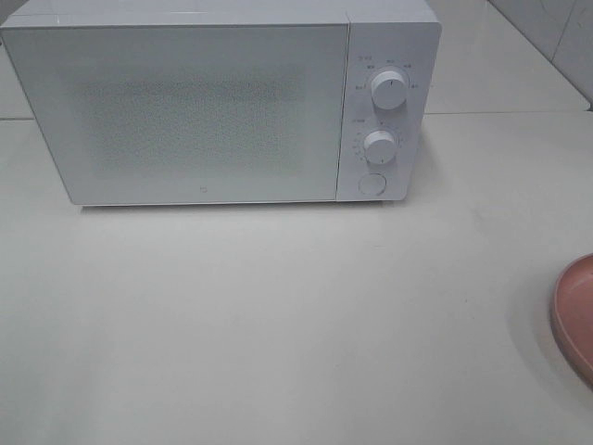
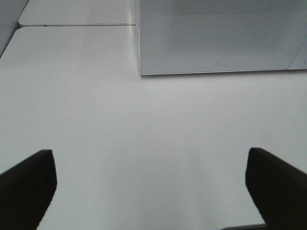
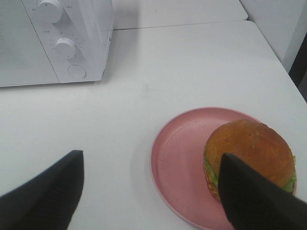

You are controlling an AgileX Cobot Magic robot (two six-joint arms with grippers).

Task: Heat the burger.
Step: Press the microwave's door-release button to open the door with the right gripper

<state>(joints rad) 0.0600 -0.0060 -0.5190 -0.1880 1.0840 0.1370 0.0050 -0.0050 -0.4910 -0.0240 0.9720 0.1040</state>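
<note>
The burger (image 3: pixel 249 143) shows only in the right wrist view. It has a golden-brown bun and a green lettuce frill, and it sits on the right part of a round pink plate (image 3: pixel 177 153). My right gripper (image 3: pixel 151 155) is open above the plate's near side. One dark finger (image 3: pixel 254 196) covers the burger's near edge, and nothing lies between the fingers. Over bare table in front of the microwave (image 2: pixel 216 33), my left gripper (image 2: pixel 149 152) is open wide and empty. The exterior high view shows no gripper and no burger.
The white microwave (image 1: pixel 185 111) stands at the back of the table with its door shut, and two knobs (image 1: pixel 389 90) and a round button (image 1: pixel 372 184) on its right panel. A sliver of the pink plate (image 1: pixel 576 315) shows at the right edge.
</note>
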